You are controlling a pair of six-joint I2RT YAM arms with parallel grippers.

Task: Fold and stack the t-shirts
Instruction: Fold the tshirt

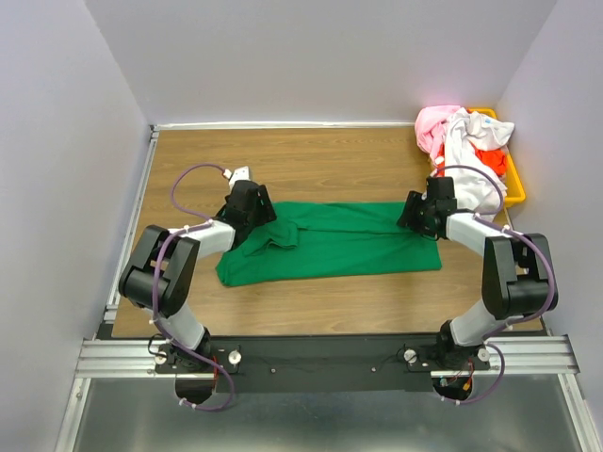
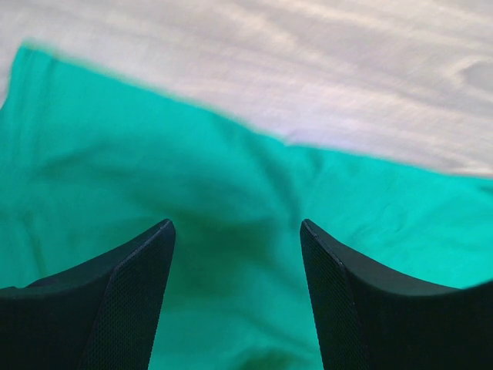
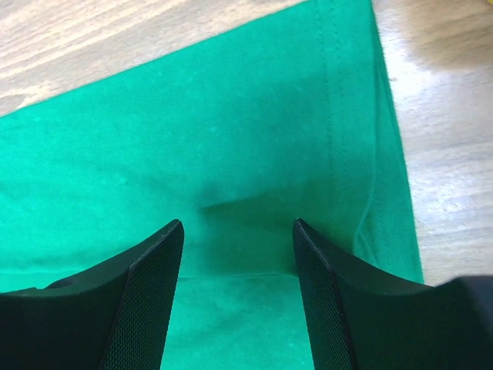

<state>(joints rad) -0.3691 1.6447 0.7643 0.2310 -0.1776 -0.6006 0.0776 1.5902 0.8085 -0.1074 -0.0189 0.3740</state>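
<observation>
A bright green t-shirt (image 1: 339,240) lies folded into a long band across the middle of the wooden table. My left gripper (image 1: 267,215) hovers over its left end, jaws open, with green cloth (image 2: 231,193) below and nothing between the fingers. My right gripper (image 1: 411,216) hovers over the shirt's right end near the hem (image 3: 339,116), jaws open and empty. Pink, white and orange-red t-shirts (image 1: 462,141) are heaped in the bin at the back right.
The yellow-orange plastic bin (image 1: 515,179) stands in the back right corner against the wall. Bare wooden tabletop (image 1: 320,160) lies behind the shirt and a narrower strip lies in front. Grey walls close in the left, back and right.
</observation>
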